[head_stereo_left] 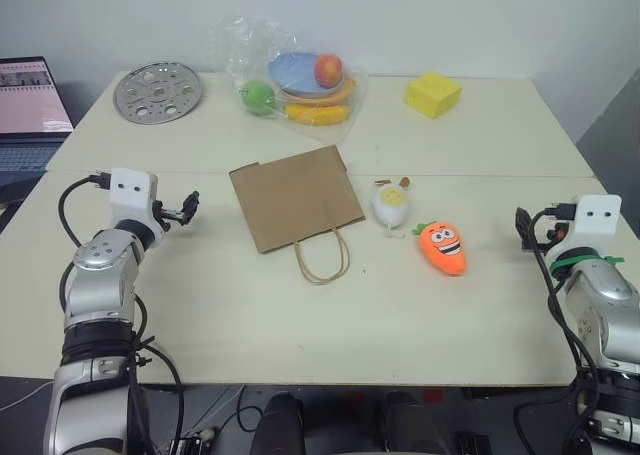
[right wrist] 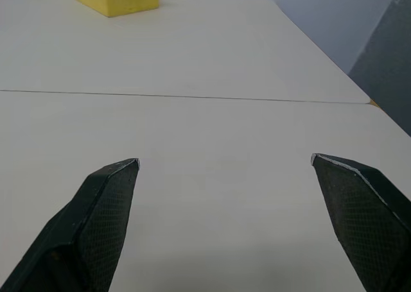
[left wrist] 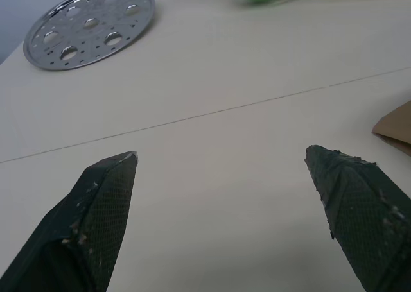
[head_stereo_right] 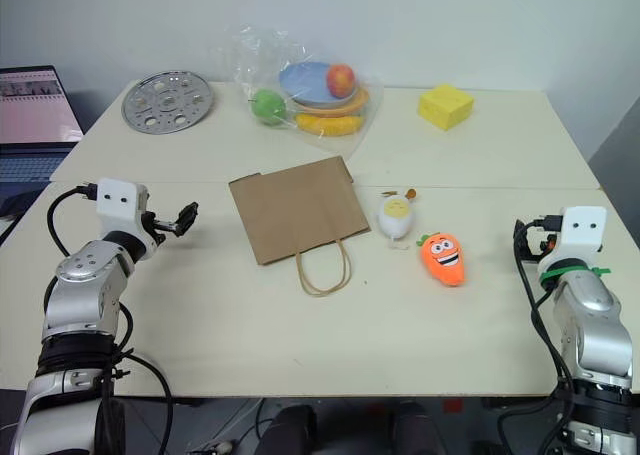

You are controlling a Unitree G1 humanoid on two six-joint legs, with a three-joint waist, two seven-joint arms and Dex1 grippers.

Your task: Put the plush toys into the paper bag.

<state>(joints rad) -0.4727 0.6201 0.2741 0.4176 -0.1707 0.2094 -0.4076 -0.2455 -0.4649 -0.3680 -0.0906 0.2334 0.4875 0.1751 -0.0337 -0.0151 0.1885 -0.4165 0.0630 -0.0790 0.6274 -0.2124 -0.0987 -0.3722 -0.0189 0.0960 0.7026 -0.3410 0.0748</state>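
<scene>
Both arms sit closest, one at each side of the cream table (head_stereo_left: 200, 325): the left gripper (head_stereo_left: 186, 209) hovers over the left part of the tabletop with its jaws spread wide and empty, and the right gripper (right wrist: 225, 176) hangs near the right edge, its jaws likewise wide apart with nothing between them. Lying flat in the middle of the table is the paper bag (head_stereo_left: 295, 196), its twisted loop handles (head_stereo_left: 322, 257) pointing toward the robot. Just to the right of the bag lies the white egg-like plush toy (head_stereo_left: 391, 205) with a yellow spot, close to the bag's right edge but apart from it. Further right and slightly nearer the robot lies the orange carrot plush toy (head_stereo_left: 443, 247), face up, close beside the egg toy. Both toys are outside the bag. Along the far side of the table, a perforated round metal plate (head_stereo_left: 158, 92) lies at the left, a clear plastic bag of fruits (head_stereo_left: 295, 83) sits behind the paper bag, and a yellow block (head_stereo_left: 433, 94) rests to the right. An open laptop (head_stereo_left: 28, 105) stands beyond the table's left edge.
</scene>
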